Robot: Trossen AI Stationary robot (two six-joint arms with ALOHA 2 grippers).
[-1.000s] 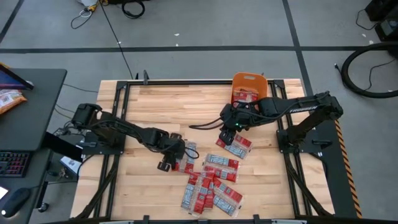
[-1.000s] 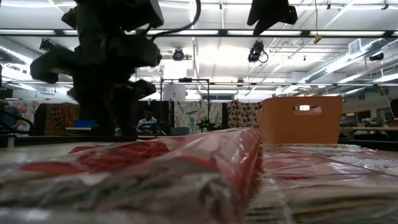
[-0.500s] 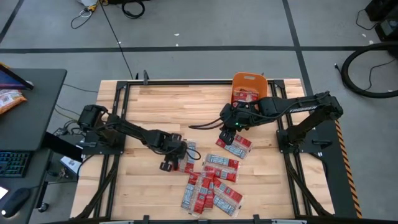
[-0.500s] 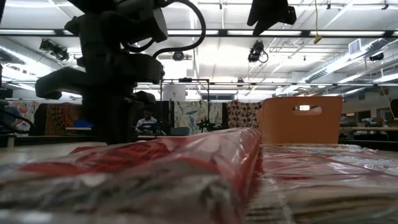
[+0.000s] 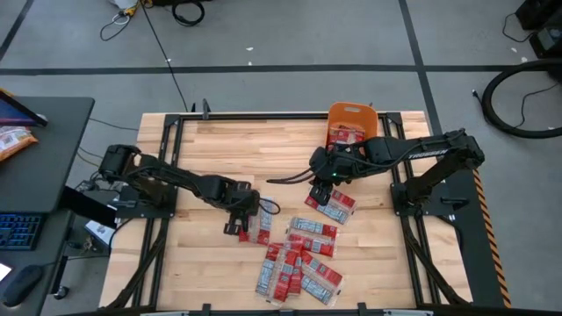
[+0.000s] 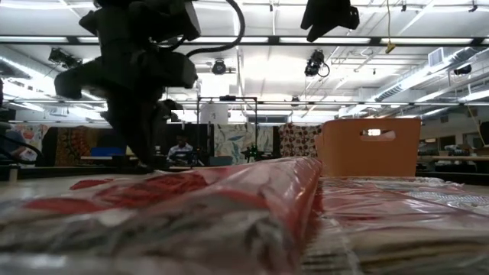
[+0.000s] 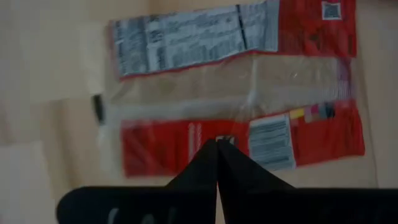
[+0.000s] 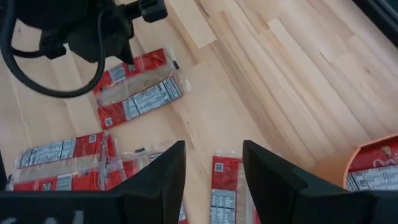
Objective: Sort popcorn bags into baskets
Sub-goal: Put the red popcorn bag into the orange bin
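A red popcorn bag point(image 7: 249, 93) with grey label panels lies flat on the wooden table, left of centre point(image 5: 260, 226). My left gripper point(image 7: 217, 142) stands over it, shut. Toward the far right, my right gripper point(image 8: 212, 149) hangs open above another bag point(image 5: 332, 204), touching nothing. The orange basket point(image 5: 351, 112) stands at the far edge with a bag point(image 5: 347, 134) inside. Several more bags lie in a heap point(image 5: 299, 263) near the front edge. My left gripper comes at the popcorn bag from above, fingers pointing down. Its shut tips meet on the red strip along one long side point(image 7: 205, 144), about midway along it. The bag lies flat on the table; how much film is between the tips I cannot tell.
A black cable point(image 5: 290, 177) trails over the table between the arms. Bare wood lies to the far left point(image 5: 228, 145). A dark desk with a keyboard and an orange snack bag point(image 5: 13, 140) stands left of the table. The low view shows the basket point(image 6: 370, 149) beyond the heap.
My left gripper has shut its fingers down on the popcorn bag, shifting a little toward the table's far edge as it did so. The bag stays flat on the table.
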